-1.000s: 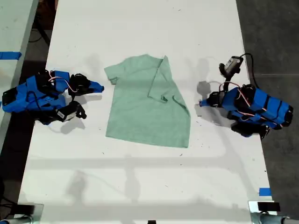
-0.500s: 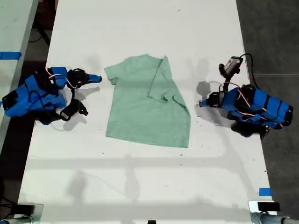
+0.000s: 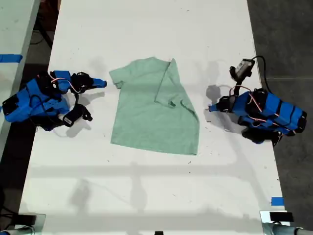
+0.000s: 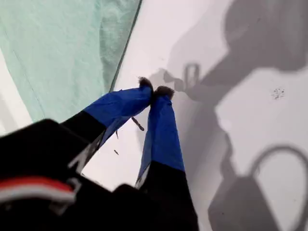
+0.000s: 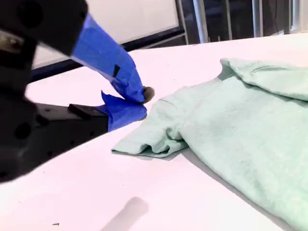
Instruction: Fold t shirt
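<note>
Around the t shirt (image 3: 146,117) only bare white table (image 3: 146,29) is seen, and nothing lies between the cloth and either pincer. A grey module on a black cable (image 3: 242,68) is seen beyond the shirt toward the exterior view's right, and a blue tape strip (image 3: 277,201) is stuck well past the hem on that side.

The shirt is spread flat near the middle of the table. Its long axis runs from the neck end, pointed toward the exterior view's top, down to the hem, with a slight tilt. One sleeve (image 3: 116,77) is laid out open; the opposite side is folded over onto the body as a flap (image 3: 171,85).

My first gripper (image 3: 211,108) is held just off the shirt's folded side, its tips pressed together with nothing between them. My second gripper (image 3: 102,83) is parked just beside the open sleeve, apart from it, its jaws drawn together and nothing gripped
</note>
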You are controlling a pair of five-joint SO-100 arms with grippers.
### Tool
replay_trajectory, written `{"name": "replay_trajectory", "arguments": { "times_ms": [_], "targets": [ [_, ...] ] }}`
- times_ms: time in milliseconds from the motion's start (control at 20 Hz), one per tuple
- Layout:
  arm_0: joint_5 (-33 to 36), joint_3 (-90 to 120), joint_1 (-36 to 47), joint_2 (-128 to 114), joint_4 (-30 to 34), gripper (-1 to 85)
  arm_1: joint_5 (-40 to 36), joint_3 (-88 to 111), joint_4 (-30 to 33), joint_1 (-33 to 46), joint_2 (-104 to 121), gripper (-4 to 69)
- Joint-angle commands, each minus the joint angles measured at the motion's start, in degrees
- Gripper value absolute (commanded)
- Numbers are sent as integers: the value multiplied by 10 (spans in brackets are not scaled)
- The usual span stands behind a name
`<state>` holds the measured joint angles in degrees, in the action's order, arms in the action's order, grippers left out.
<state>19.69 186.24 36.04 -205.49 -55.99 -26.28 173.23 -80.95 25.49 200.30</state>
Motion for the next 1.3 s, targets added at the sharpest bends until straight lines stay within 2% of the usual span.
{"name": "replay_trajectory", "arguments": {
  "times_ms": [0,250,1250],
  "targets": [
    [-11,22,6,-5,-3,-3,40,25,1,-12,4,24],
    [-7,22,-3,-5,0,-3,19,25,1,-19,4,24],
    [-25,22,11,-5,-14,-3,29,25,1,-20,4,24]
  ]
}}
